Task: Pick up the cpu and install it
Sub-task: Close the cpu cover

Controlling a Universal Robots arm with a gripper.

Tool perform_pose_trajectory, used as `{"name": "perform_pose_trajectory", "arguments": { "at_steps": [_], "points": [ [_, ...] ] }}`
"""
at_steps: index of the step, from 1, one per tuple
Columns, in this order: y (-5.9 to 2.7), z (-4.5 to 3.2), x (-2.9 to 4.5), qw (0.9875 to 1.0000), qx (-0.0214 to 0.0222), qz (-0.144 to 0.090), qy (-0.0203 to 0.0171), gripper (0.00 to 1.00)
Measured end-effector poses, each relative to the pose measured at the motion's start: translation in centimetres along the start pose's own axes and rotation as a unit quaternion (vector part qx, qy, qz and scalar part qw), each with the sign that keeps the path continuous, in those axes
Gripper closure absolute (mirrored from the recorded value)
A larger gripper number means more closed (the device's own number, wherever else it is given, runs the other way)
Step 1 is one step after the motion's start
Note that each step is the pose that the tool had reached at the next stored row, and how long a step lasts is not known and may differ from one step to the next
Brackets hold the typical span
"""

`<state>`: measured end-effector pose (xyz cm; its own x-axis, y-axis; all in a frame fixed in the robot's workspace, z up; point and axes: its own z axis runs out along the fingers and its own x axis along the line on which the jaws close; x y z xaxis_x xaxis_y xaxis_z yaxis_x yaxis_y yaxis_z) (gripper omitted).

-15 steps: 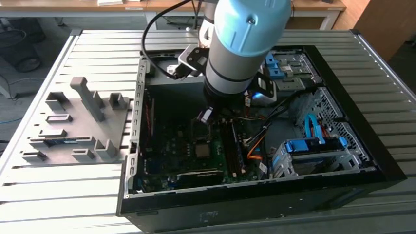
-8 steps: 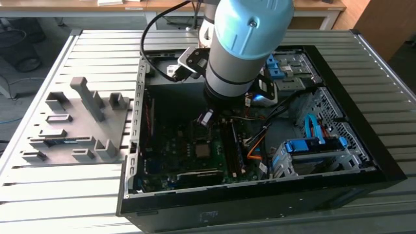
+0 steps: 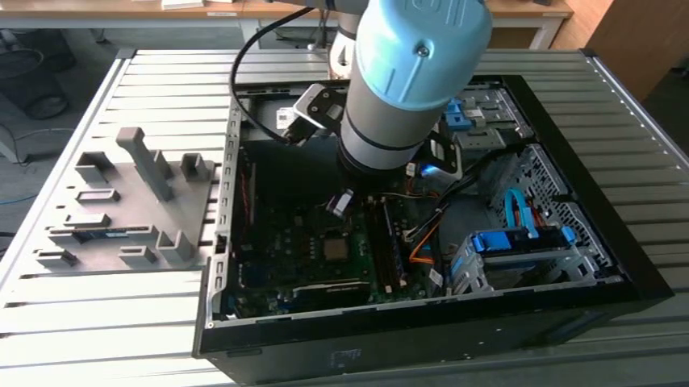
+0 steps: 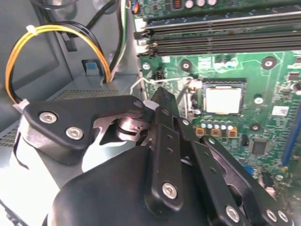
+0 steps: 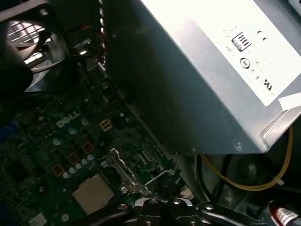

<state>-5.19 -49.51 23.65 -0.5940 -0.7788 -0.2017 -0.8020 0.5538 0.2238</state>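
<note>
CPU (image 4: 224, 100) sits flat in its socket on the green motherboard (image 4: 263, 122), its pale metal top showing in both wrist views (image 5: 92, 193) and, small, in the exterior view (image 3: 335, 247). Black gripper (image 4: 162, 96) hangs just beside the socket with nothing between its fingertips; the jaws are closed. Grey power-supply box (image 5: 202, 80) carries a white printed label, too oblique to make out. Yellow and black cables (image 4: 51, 35) loop near it. Grey fixture blocks (image 3: 129, 201) stand outside the open computer case (image 3: 603, 306).
</note>
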Motion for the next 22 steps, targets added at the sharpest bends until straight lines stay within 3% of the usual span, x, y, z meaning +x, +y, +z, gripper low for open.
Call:
{"name": "perform_pose_trajectory", "arguments": {
  "at_steps": [4,6,7,12,13,19,22],
  "points": [
    [-0.28,-0.18,0.55,1.0000,-0.0002,-0.001,0.0002,0.90],
    [-0.34,-0.22,0.68,1.0000,0.0014,-0.002,0.0029,0.90],
    [-0.34,-0.23,0.69,0.9999,0.0051,-0.003,0.0085,0.90],
    [-0.34,-0.23,0.70,0.9985,0.0307,-0.005,0.0459,0.90],
    [-0.35,-0.22,0.70,0.9982,0.0328,-0.005,0.0491,0.90],
    [-0.57,0.44,0.67,0.9982,0.0340,-0.004,0.0502,0.90],
    [-1.04,0.57,0.20,0.9975,0.0401,-0.003,0.0586,0.90]
  ]
}}
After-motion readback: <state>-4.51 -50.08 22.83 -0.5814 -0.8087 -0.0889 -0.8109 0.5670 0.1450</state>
